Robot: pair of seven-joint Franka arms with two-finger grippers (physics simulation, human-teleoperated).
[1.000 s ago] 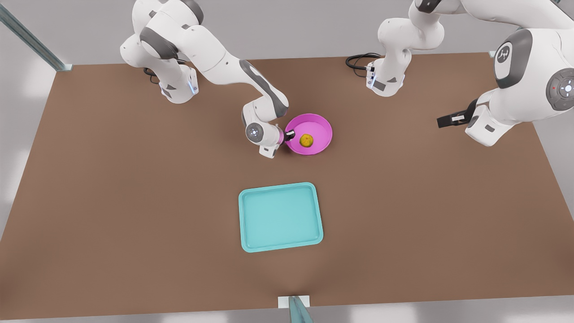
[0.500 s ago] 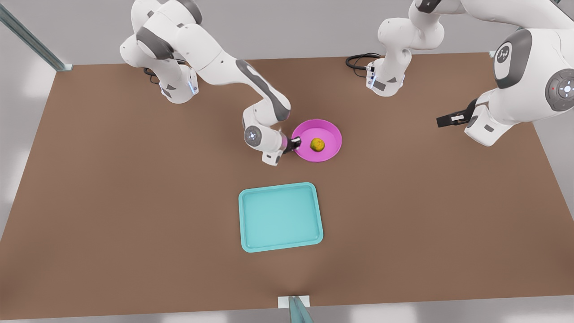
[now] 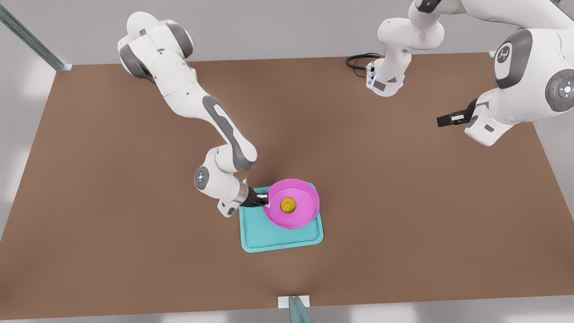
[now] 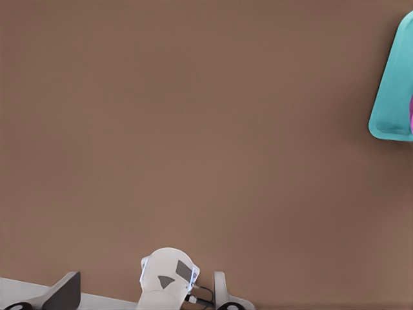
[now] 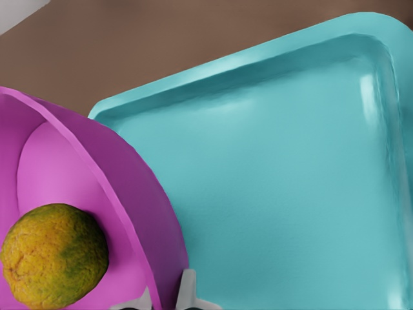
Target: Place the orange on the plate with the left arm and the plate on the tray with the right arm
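Note:
The pink plate (image 3: 303, 216) is over the far part of the teal tray (image 3: 269, 237), its rim reaching past the tray's far edge. I cannot tell whether it rests on the tray or hangs just above it. The orange (image 3: 288, 205) lies in the plate's middle. My right gripper (image 3: 264, 200) is shut on the plate's rim at the front view's left. In the right wrist view the plate (image 5: 97, 168) holds the orange (image 5: 55, 255) above the tray (image 5: 290, 194). My left gripper (image 3: 442, 121) waits high at the front view's right, far from them.
The brown table (image 3: 134, 224) stretches wide on both sides of the tray. A black cable (image 3: 358, 60) lies by the arm base at the back. A metal post (image 3: 297, 310) stands at the near edge. A corner of the tray (image 4: 393, 97) appears in the left wrist view.
My right gripper has carried the plate, with the orange in it, from the middle of the table toward the near edge to over the tray. The left arm has not moved.

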